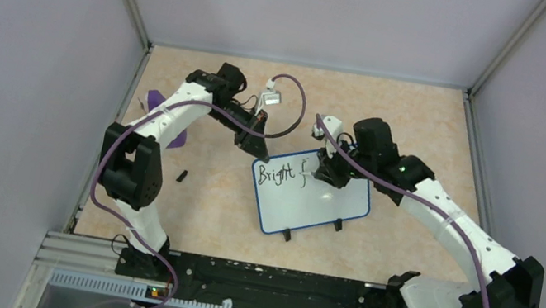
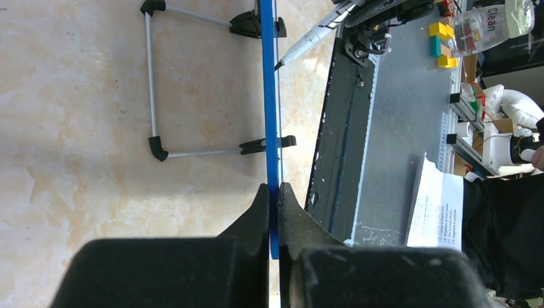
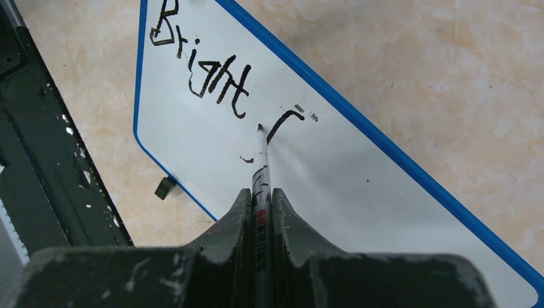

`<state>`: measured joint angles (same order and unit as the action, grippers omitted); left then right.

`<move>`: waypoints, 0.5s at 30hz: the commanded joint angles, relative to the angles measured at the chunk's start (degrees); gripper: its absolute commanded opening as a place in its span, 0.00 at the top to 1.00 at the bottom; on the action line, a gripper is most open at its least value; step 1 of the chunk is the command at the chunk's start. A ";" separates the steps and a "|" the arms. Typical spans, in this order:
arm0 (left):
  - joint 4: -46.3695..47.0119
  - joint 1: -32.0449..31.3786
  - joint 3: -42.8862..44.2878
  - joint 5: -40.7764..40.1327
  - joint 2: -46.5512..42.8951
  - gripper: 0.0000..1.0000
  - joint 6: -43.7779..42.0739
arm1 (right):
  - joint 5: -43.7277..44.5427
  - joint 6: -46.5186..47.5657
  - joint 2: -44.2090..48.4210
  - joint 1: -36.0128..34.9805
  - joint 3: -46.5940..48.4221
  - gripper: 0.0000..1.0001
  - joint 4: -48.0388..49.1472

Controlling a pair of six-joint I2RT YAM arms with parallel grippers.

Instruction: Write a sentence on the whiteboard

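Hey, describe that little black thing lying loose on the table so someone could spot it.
On the tan table, look left of the blue-framed whiteboard. The small black piece lies alone there, unlike the board's attached black feet.

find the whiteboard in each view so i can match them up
Top external: the whiteboard sits mid-table, skewed.
Left wrist: edge-on, a blue vertical line at centre, pinched by the left end effector.
Right wrist: fills the centre diagonally, the marker touching it.
Shared landmark: its black feet.
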<state>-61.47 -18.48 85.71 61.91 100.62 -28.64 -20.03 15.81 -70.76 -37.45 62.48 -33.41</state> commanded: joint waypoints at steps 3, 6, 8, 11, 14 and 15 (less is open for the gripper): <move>1.49 -0.50 -0.76 0.40 -1.90 1.00 -1.59 | 2.32 0.54 0.22 1.46 2.07 1.00 1.46; 1.56 -0.50 -0.96 0.29 -1.92 1.00 -1.59 | 2.28 1.24 1.31 3.04 1.70 1.00 0.65; 1.63 -0.50 -0.93 0.31 -1.87 1.00 -1.66 | 2.30 1.57 1.79 3.42 1.39 1.00 0.14; 1.69 -0.50 -0.81 0.27 -1.76 1.00 -1.60 | 1.84 1.55 2.11 3.44 1.34 1.00 -0.28; 1.69 -0.50 -0.72 0.31 -1.61 1.00 -1.60 | 0.77 1.34 2.29 3.44 1.97 1.00 -0.62; 1.67 -0.50 -0.71 0.32 -1.60 1.00 -1.71 | 0.37 1.44 2.42 3.44 2.22 1.00 -0.84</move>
<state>-61.01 -18.48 85.71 61.87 100.60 -28.64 -20.32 16.32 -69.93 -34.72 62.50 -34.50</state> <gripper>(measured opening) 0.016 0.095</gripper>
